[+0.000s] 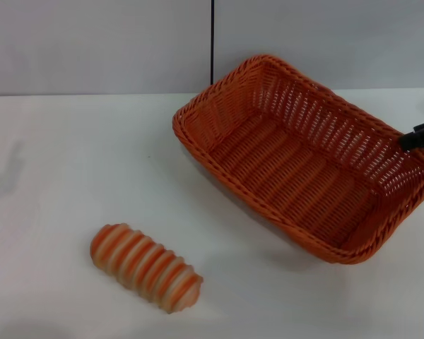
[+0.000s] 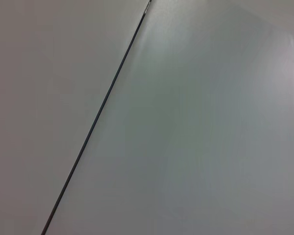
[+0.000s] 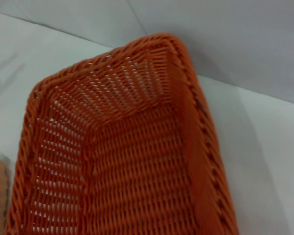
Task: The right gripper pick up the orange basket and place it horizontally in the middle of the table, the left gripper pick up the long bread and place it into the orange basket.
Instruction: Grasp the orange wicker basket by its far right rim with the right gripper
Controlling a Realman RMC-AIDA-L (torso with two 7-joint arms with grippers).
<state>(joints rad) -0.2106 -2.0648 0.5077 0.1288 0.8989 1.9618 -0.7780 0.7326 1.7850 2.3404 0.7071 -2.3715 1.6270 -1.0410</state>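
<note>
Large rectangular orange woven wicker basket sits diagonally on the plain white tabletop, right of centre. Black right gripper at its far-right rim; finger state cannot be told. Small oblong orange-and-cream striped ridged loaf lies front-left, well apart from basket. Left gripper not visible

Surfaces: woven wicker-look, ribbed plastic-look, smooth matt.
The orange basket looked woven, wicker-style, rough, braided rim; the long bread was ridged, faintly glossy; the table was smooth, matt white.
</note>
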